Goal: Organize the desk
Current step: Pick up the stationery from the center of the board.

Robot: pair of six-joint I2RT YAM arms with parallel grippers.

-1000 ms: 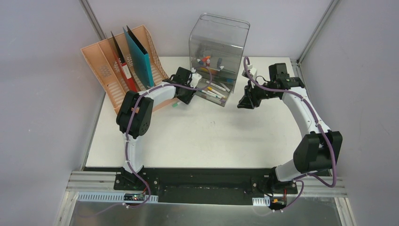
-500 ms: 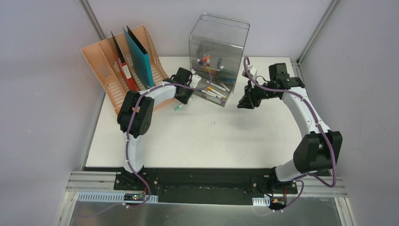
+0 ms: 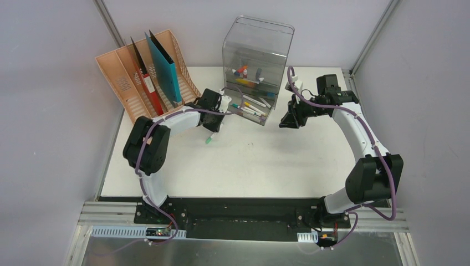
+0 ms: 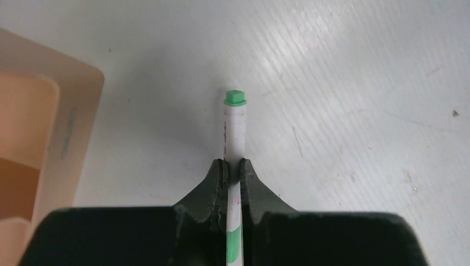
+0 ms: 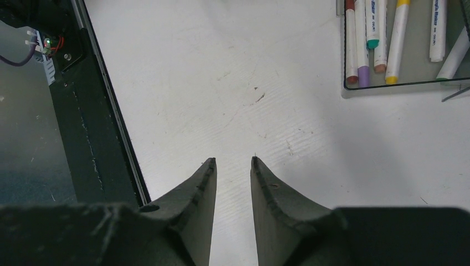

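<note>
Clamping the white green-capped plastic marker (image 4: 234,127) at lower centre, left gripper (image 4: 233,166) pinches its barrel, probably to lift it off the flat white desk (image 4: 360,83) — right gripper (image 5: 233,162) parted, empty.

A white surface (image 3: 249,160) is seen from above. At its far left a peach file rack (image 3: 119,83) is placed, with a red folder (image 3: 149,88) and a teal folder (image 3: 164,64) stood upright in it. A clear box (image 3: 258,50) with coloured pens (image 3: 252,105) is set beside the rack. A green-capped marker (image 3: 209,138) is gripped by the left fingers (image 3: 213,131), just in front of the rack. The right fingers (image 3: 285,123) are positioned near the box, on its right.
</note>
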